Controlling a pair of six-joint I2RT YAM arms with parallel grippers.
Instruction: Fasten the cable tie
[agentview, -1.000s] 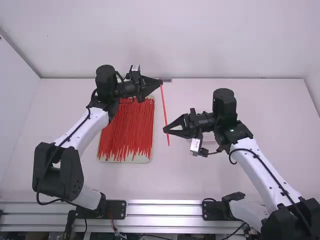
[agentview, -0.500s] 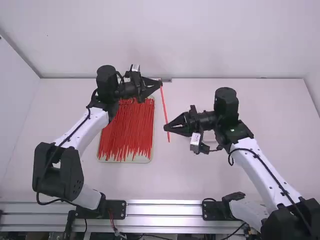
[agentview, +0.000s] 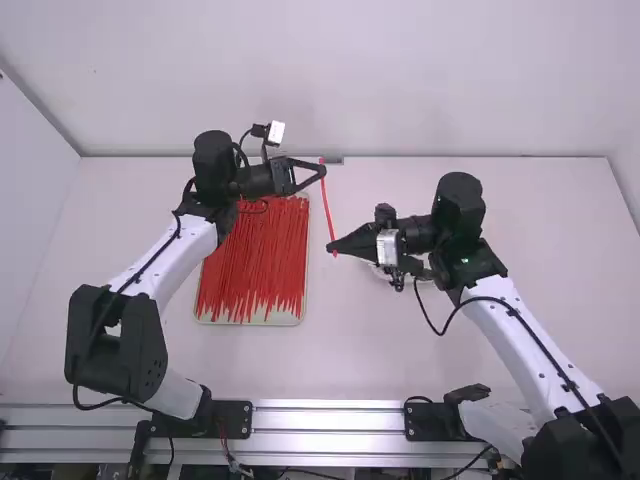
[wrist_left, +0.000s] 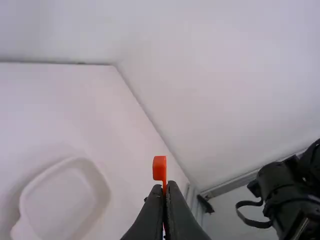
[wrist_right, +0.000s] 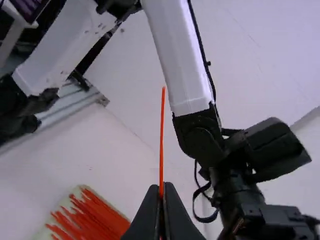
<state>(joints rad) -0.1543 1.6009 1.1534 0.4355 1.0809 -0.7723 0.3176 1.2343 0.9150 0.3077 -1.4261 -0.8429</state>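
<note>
Tray (agentview: 250, 321) of spare red ties (agentview: 255, 260) on the table, left. Left gripper (agentview: 318, 172) clamped on the head end of one cable tie (agentview: 328, 210), beside the tray's far right corner. Right gripper (agentview: 336, 250) pinches its tail. Both ends held, likely so the tail can be bent round into the head.

Red cable tie (agentview: 328, 210), red bundle (agentview: 255, 260) on cream tray (agentview: 250, 322), white table (agentview: 520, 190).

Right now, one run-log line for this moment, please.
left tool: shut on cable tie head | right tool: shut on its tail | tie: slightly bent, not looped | spare ties: on tray
</note>
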